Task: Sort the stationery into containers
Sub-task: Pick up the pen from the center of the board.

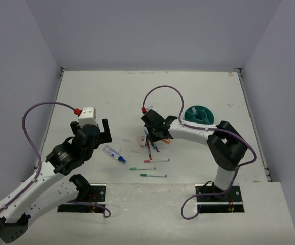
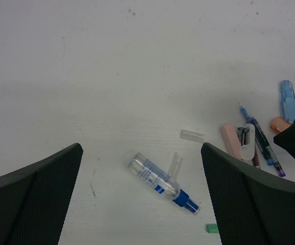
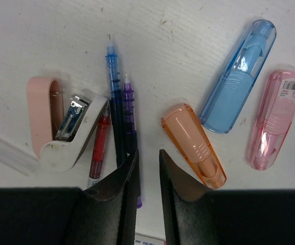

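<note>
The teal cup [image 1: 199, 114] stands toward the far right of the table [image 1: 111, 92]. The stationery lies well apart from it on its left, nearer the middle. The right gripper [image 3: 148, 155] is down over that cluster, its fingers drawn close with only a narrow slit between them. The purple pen [image 3: 130, 117] runs lengthwise straight away from the gripper and its near end slips in at the inner edge of one finger. The jaws therefore stand across the pen's long axis, as a pinch needs. Whether they actually clamp the pen or only flank it cannot be told. The blue pen [image 3: 114, 102] lies touching the purple one on the side away from the cup, with the red pen [image 3: 100, 143] and a pink-and-white clip-like item [image 3: 60, 127] just beyond. On the cup's side of the slit lie the orange highlighter [image 3: 193, 145], then the blue highlighter [image 3: 239, 76] and the pink highlighter [image 3: 277, 120], all clear of the fingers. The right arm is plainly the nearer one to both this cluster and the cup. Carrying a pen to the cup would likely mean a lift and a swing to the right. The left gripper [image 2: 141, 148] hovers released, jaws wide, over the clear blue-capped tube [image 2: 157, 178]. That tube lies slantwise, farther from the cup than the pens.
</note>
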